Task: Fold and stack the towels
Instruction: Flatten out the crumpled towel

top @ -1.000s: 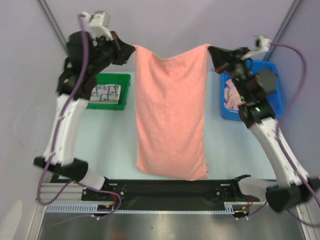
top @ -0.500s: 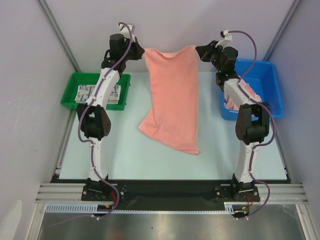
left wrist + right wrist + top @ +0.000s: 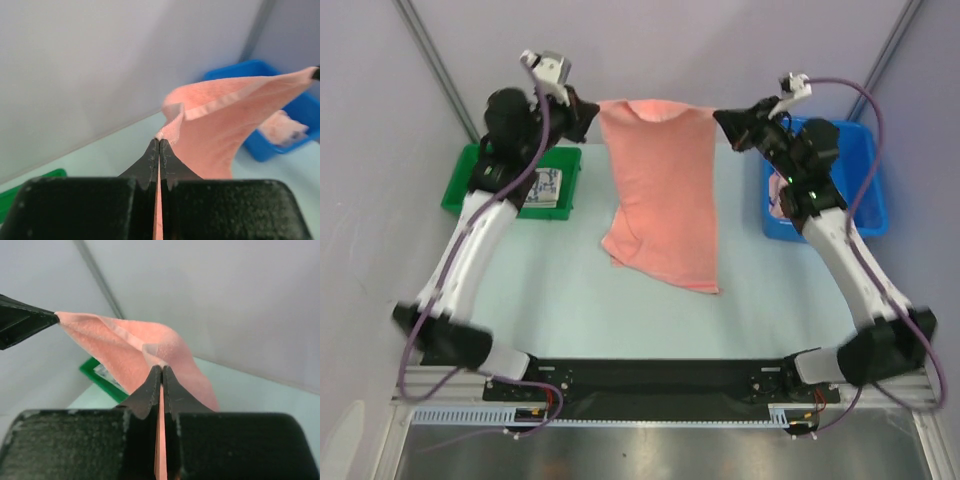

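Item under handling: one salmon-pink towel (image 3: 660, 190), soft terry cloth with a nubbly pile and a flat woven band along the hem. It is strung by its two upper corners above the far middle of the table (image 3: 570, 310). The top edge sags slightly between the corners. The body hangs as a long tapering sheet, and its lower end appears to rest skewed and rumpled on the table's smooth pale surface.

On the left gripper (image 3: 592, 108), the black wedge-shaped fingers are pressed together on the towel's left corner. The right gripper (image 3: 720, 117) is likewise clamped tight, pinching the right corner.

At the table's far left, a green plastic tray (image 3: 458, 195) holds a flat folded white towel with blue-grey pattern (image 3: 542, 187). At the table's far right, a blue plastic bin (image 3: 876, 200) holds a crumpled peach cloth (image 3: 780, 205).
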`<state>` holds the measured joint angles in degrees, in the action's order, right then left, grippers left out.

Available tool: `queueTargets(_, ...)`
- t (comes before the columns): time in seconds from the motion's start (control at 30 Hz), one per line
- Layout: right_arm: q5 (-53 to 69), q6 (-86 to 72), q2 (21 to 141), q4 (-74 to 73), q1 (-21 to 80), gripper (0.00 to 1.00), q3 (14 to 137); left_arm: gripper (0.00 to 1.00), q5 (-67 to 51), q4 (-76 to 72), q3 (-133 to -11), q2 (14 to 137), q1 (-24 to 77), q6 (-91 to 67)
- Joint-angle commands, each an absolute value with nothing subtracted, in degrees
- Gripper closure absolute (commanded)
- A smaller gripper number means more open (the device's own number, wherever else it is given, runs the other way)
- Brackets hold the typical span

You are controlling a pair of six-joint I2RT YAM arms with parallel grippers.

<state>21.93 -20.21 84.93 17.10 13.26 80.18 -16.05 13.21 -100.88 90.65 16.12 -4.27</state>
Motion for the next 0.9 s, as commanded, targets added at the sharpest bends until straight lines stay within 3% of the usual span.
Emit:
queueTargets(0.0,22.4,-13.4,67.9,9.3,18.4,1.0,75.4,1.0,-15.7,12.4,-92.3,69.6,21.3,-0.2)
queueTargets(0.07,19.8,-12.0,57.3,2.7,23.5,1.0,73.6,1.0,-16.1,10.0,-83.0,61.2,24.5,-1.5)
queueTargets(0.2,18.3,-16.8,42.6,0.3,27.8,1.0,69.4,1.0,-15.7,10.1,-77.9,44.9,29.2,-5.5)
queueTargets(0.37,20.4,-22.4,35.9,0.8,27.9,1.0,72.2,1.0,-26.3,6.8,-80.3,41.4,29.5,-12.7)
queueTargets(0.53,19.6,-24.9,38.8,5.0,27.9,1.0,77.7,1.0,-24.6,11.9,-93.2,46.1,29.4,-12.9)
queueTargets(0.63,12.1,-22.1,41.6,6.1,27.8,1.0,80.2,1.0,-21.2,16.7,-101.4,51.8,29.4,-9.2)
queueTargets(0.87,2.5,-8.8,57.0,7.9,26.6,1.0,83.0,1.0,-5.2,19.9,-105.6,68.5,29.3,1.5)
